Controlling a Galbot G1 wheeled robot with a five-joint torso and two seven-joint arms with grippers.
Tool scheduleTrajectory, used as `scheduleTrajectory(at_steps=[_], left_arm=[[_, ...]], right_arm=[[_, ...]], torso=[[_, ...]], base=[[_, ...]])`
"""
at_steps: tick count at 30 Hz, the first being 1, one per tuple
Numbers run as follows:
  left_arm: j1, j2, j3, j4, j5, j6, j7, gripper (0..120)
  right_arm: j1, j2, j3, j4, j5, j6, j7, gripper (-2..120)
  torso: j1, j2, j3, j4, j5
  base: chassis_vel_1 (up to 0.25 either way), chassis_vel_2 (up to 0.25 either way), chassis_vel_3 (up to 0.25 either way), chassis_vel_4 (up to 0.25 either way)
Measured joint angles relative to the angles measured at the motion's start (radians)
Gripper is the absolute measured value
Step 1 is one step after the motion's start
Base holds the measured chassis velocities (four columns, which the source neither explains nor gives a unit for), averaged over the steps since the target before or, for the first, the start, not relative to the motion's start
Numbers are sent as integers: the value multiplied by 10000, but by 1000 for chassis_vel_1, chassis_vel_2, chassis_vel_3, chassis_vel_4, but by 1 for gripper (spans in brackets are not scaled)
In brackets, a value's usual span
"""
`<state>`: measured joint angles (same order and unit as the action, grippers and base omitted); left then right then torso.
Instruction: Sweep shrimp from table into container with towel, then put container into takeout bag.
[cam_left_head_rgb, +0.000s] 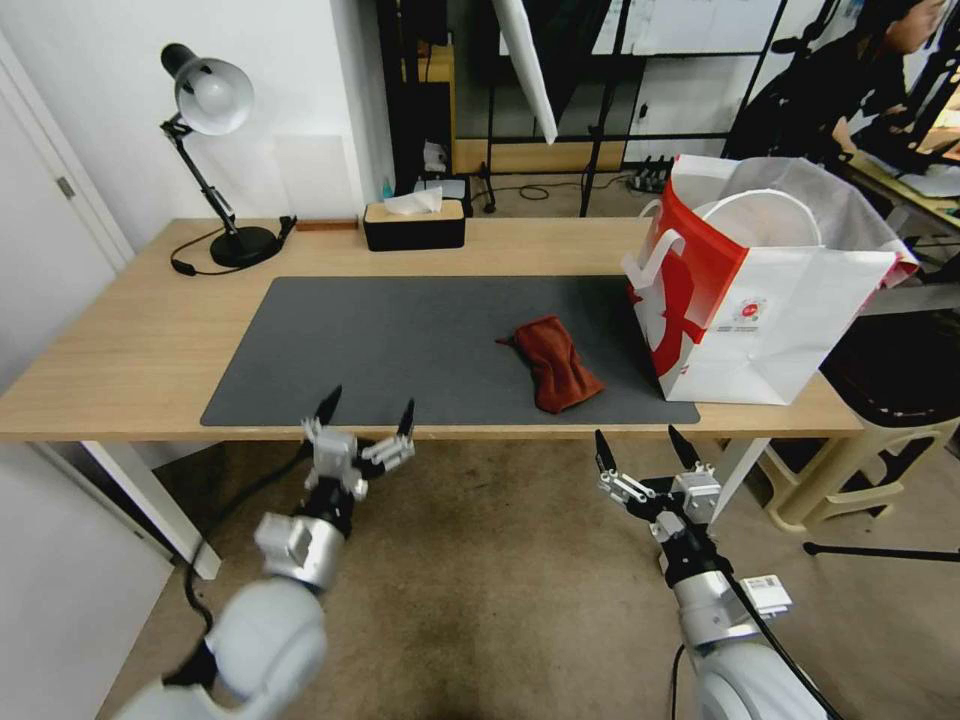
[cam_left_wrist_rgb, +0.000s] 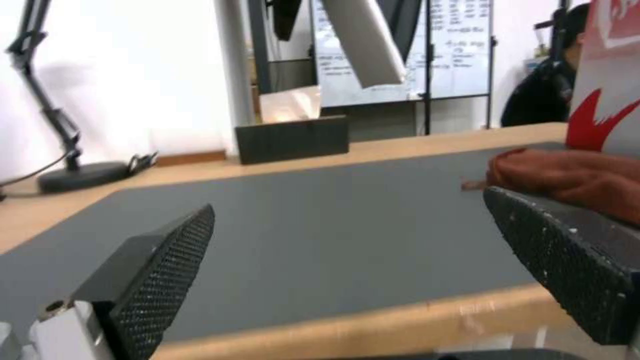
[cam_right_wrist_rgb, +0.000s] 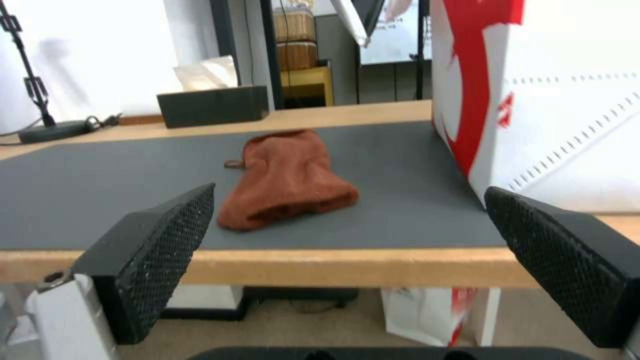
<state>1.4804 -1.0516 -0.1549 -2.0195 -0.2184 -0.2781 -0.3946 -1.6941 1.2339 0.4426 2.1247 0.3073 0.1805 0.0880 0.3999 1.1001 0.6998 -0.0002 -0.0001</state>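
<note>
Towel (cam_left_head_rgb: 553, 362) x1 on mat, bag (cam_left_head_rgb: 762, 300) x1 w/ container (cam_left_head_rgb: 762, 216); both tools (cam_left_head_rgb: 366, 412) (cam_left_head_rgb: 641, 446) agape, empty.

You see the towel (cam_left_head_rgb: 555, 362) crumpled on the grey mat (cam_left_head_rgb: 400, 345), near the takeout bag (cam_left_head_rgb: 760, 300), which holds the container (cam_left_head_rgb: 760, 215). Both the left gripper (cam_left_head_rgb: 367, 410) and right gripper (cam_left_head_rgb: 642, 448) hang spread before the surface (cam_left_head_rgb: 130, 340).

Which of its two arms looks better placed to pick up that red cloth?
Probably the right. The right gripper, open, hangs just off the table edge nearest the towel. The left gripper, also open, sits farther along the edge.
</note>
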Motion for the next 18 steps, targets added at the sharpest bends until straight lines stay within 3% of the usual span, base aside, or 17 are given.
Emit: scheduleTrajectory(at_steps=[9, 18], left_arm=[[616, -606, -106, 490, 732, -629, -564, 100], [687, -700, -211, 673, 750, -751, -685, 100]], right_arm=[[-98, 68, 70, -14, 229, -11, -182, 100], [-84, 117, -2, -52, 246, -12, -304, 100]], torso=[[1, 0, 1, 2, 2], [0, -1, 1, 2, 1]], base=[[0, 0, 0, 0], [0, 0, 0, 0]])
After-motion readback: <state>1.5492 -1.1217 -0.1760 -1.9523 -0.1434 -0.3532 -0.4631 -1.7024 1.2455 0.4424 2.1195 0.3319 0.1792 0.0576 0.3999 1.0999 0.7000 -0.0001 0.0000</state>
